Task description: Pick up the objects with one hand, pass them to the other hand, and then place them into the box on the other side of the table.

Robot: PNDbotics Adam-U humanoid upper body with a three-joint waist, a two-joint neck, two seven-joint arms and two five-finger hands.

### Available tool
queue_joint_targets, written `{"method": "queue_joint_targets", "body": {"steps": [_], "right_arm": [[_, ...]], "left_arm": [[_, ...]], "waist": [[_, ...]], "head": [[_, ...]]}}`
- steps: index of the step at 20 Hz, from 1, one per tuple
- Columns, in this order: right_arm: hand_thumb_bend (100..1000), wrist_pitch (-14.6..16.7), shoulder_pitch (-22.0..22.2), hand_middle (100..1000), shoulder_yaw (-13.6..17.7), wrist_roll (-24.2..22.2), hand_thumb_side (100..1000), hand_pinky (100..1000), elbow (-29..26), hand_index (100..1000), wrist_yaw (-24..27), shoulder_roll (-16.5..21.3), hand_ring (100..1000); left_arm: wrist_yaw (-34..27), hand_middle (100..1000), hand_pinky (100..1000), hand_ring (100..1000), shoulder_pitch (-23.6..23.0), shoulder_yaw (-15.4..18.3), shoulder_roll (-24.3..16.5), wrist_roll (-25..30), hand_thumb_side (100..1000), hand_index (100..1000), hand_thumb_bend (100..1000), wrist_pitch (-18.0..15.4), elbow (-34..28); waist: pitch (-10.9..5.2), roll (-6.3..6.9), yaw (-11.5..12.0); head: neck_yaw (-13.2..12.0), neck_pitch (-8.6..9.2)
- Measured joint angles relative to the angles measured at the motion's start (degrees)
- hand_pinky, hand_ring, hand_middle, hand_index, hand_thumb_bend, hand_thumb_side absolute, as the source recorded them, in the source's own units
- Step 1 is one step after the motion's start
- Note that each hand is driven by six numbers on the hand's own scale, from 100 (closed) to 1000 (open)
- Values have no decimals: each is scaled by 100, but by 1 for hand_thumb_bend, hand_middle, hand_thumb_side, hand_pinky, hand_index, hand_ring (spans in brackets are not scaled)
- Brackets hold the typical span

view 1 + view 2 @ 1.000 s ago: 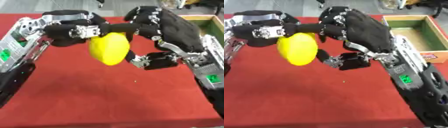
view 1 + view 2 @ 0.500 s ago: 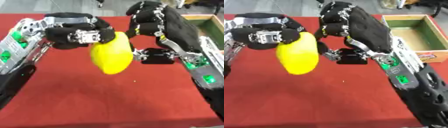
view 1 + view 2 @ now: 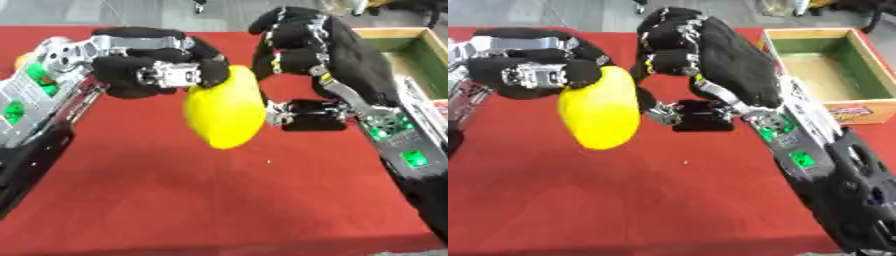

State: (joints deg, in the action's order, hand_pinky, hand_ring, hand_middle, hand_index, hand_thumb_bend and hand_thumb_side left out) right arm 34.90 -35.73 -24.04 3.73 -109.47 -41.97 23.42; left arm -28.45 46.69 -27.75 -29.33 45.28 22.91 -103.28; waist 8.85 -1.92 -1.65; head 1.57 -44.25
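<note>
Lemon, likely light, stiff and smooth, hangs pinched in left hand; right hand, half-curled and empty, should cup its middle.

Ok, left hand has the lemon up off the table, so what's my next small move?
Probably bring the right hand in to close around the lemon. The left hand holds only its top, the lower part hangs free, and the right hand's thumb sits just beside it with its fingers curled above. The box lies on the right hand's side.
</note>
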Motion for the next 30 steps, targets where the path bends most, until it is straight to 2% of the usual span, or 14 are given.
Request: {"method": "queue_joint_targets", "body": {"steps": [1, 6, 13, 19, 20, 30], "right_arm": [[100, 2, 0, 478, 0, -38, 122, 702, 0, 688, 0, 0, 499], [100, 0, 0, 499, 2, -255, 156, 711, 0, 773, -9, 0, 522], [100, -34, 3, 530, 3, -570, 187, 722, 0, 956, -66, 0, 549], [100, -88, 29, 532, 4, -703, 190, 724, -1, 967, -119, 0, 551], [100, -95, 30, 536, 4, -712, 201, 724, -1, 1000, -119, 0, 555], [100, -295, 43, 517, 34, -738, 182, 718, -14, 1000, -164, 2, 540]], "left_arm": [[7, 446, 588, 493, 0, 0, 0, -1, 589, 615, 100, -1, 14], [41, 443, 593, 492, -20, 4, -44, -28, 583, 612, 100, -32, 60], [44, 441, 594, 492, -175, 82, -403, -68, 584, 610, 100, -96, 23], [44, 441, 594, 492, -232, 101, -515, -68, 584, 610, 100, -96, -9], [44, 440, 594, 492, -234, 105, -516, -68, 589, 608, 100, -96, -9], [121, 438, 594, 491, -326, 106, -612, -60, 593, 604, 100, -98, 30]], "waist": [[0, 0, 0], [0, 0, 0], [10, 1, 28], [10, 1, 39], [10, 1, 40], [10, 1, 59]], "head": [[0, 0], [-1, 0], [1, 0], [4, 0], [4, 0], [1, 0]]}}
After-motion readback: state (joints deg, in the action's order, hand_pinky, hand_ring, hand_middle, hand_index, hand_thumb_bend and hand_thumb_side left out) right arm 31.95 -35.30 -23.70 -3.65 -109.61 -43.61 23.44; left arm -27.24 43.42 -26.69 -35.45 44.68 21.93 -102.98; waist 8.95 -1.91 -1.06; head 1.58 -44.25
